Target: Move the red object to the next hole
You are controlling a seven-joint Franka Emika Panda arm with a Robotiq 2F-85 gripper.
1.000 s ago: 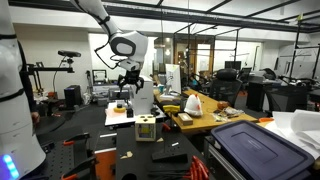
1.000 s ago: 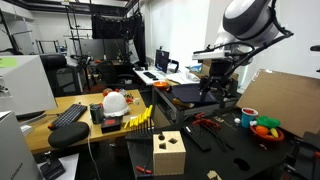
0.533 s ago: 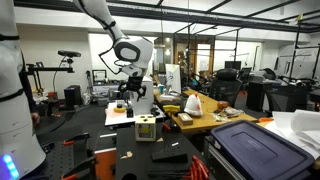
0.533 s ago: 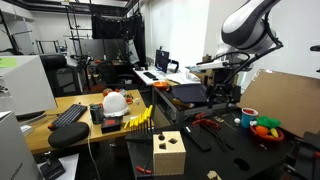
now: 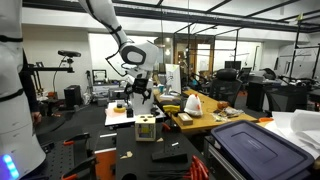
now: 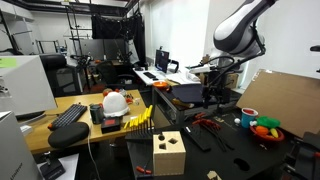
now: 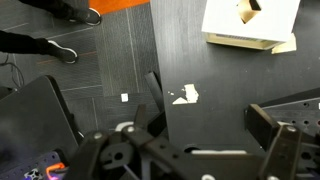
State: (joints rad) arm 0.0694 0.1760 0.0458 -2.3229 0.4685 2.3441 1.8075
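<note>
A light wooden box with holes in its top stands on the black table, seen in both exterior views [image 5: 147,127] [image 6: 168,152] and at the top right of the wrist view [image 7: 250,22]. I cannot make out a red object on or in it; it is too small or hidden. My gripper [image 5: 140,97] [image 6: 213,97] hangs in the air above the table, behind the box and apart from it. In the wrist view its two dark fingers [image 7: 205,115] stand wide apart with only black table and a scrap of white paper between them. It is open and empty.
A scrap of white paper [image 7: 185,95] lies on the table under the gripper. A blue cup [image 6: 248,117], a bowl of coloured items [image 6: 265,128] and loose tools [image 6: 205,122] lie nearby. A wooden desk carries a helmet [image 6: 115,102] and keyboard [image 6: 68,114]. A blue-lidded bin [image 5: 255,148] stands in front.
The arm has swung sideways and slightly down, bringing the gripper closer to the wooden box. The gripper stays open and empty. The box has not moved.
</note>
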